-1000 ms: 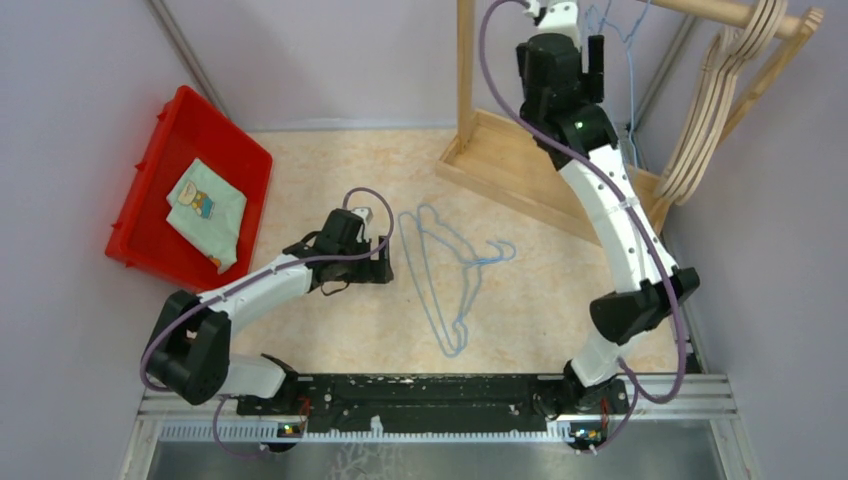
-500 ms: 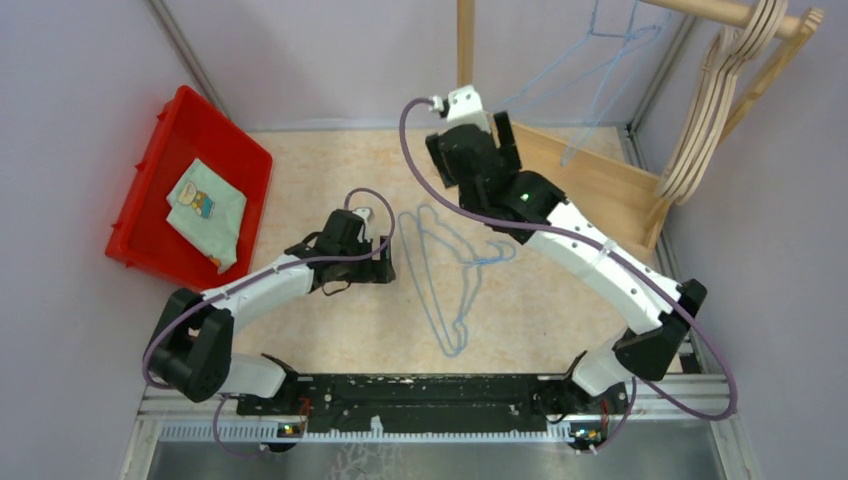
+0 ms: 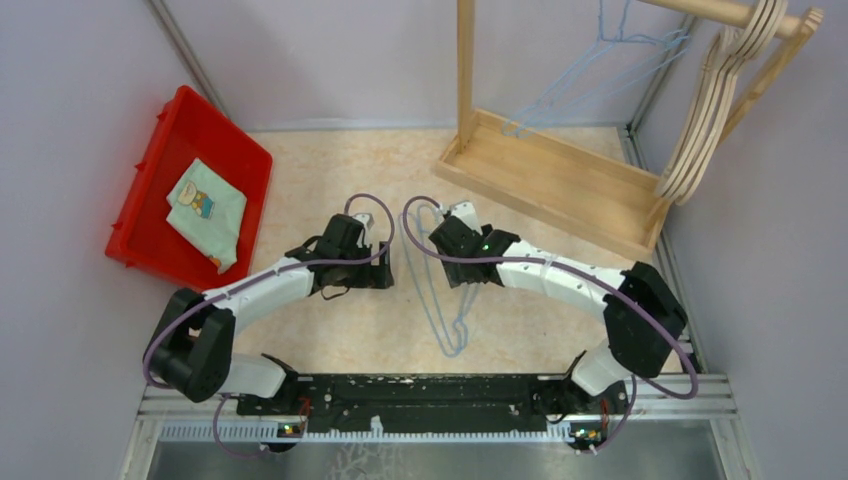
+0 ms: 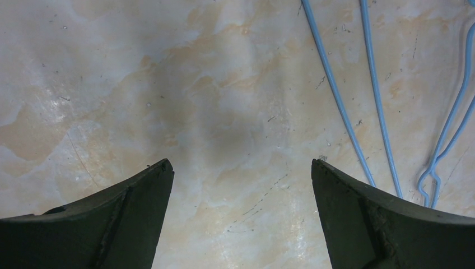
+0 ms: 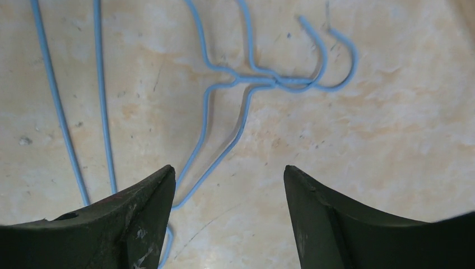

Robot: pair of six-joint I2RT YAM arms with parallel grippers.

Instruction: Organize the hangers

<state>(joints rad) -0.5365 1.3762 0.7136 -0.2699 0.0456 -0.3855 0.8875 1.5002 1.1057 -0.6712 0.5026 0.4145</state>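
Two blue wire hangers [image 5: 257,83] lie flat on the table [image 3: 330,170] between the arms, one overlapping the other, their hooks [image 5: 324,53] side by side. The right claw [image 5: 228,171] hovers low over them. It is released, with the fingers spread wide and nothing between them. In the right wrist view the sloping shoulder wires pass under the gap and the left finger. The left claw [image 4: 241,162] sits just beside the pair, also released and empty, over bare table. The long straight wires run past its right finger. At the far right, more blue hangers [image 3: 600,38] and a bunch of wooden hangers [image 3: 700,130] hang from the rack [image 3: 560,175]. A red bin [image 3: 150,200] holding a cloth [image 3: 205,210] stands well apart on the left. The step in hand looks like picking up a loose hanger to carry it to the rack, and with some already hung the job seems partly done. The next move calls for the right claw to drop until its fingers straddle one wire, probably near the neck where the wires gather, and then clench. The wire is thin and flat on the table, so the fingertips must nearly touch the surface. Because the two overlap, both may lift together or snag.
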